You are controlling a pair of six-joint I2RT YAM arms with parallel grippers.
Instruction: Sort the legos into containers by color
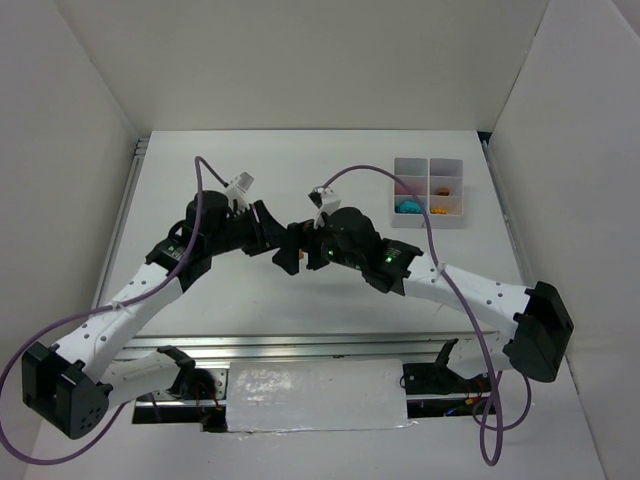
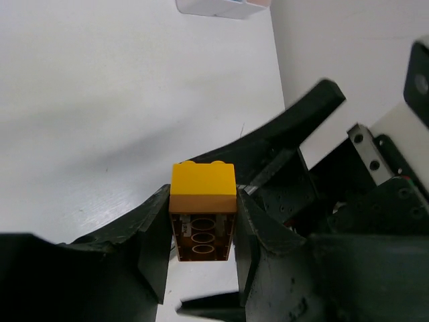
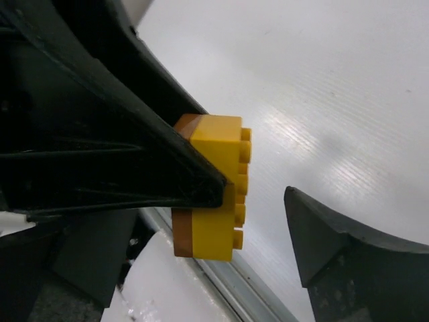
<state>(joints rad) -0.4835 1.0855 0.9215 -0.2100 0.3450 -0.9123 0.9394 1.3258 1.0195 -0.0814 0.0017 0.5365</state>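
While the left gripper (image 2: 203, 201) is clenching a stacked lego (image 2: 203, 180), a yellow studded brick sitting on an orange one, the right gripper (image 3: 258, 201) is standing released beside the same piece. The left gripper's two dark fingers (image 2: 157, 235) are pressing on opposite sides of the orange layer. The hollow underside is facing the left wrist camera, and the yellow studs are pointing away from it.

In the right wrist view, one black finger is overlapping the brick's flank, and whether it is touching cannot be told. The other finger (image 3: 335, 241) is standing apart from the studs, with bare white table (image 3: 322, 100) showing between them.

From above, both grippers are meeting well to the left of the organiser tray (image 1: 411, 170) and nearer the arm bases than it is. The held lego is therefore staying outside every cell.

The translucent tray is resting on the table toward the far right. Cyan legos (image 1: 408, 206) are lying in the tray's near left cell. Orange legos (image 1: 440, 209) are lying in the near right cell just beside them. The tray's far left cell is showing only whitish plastic.
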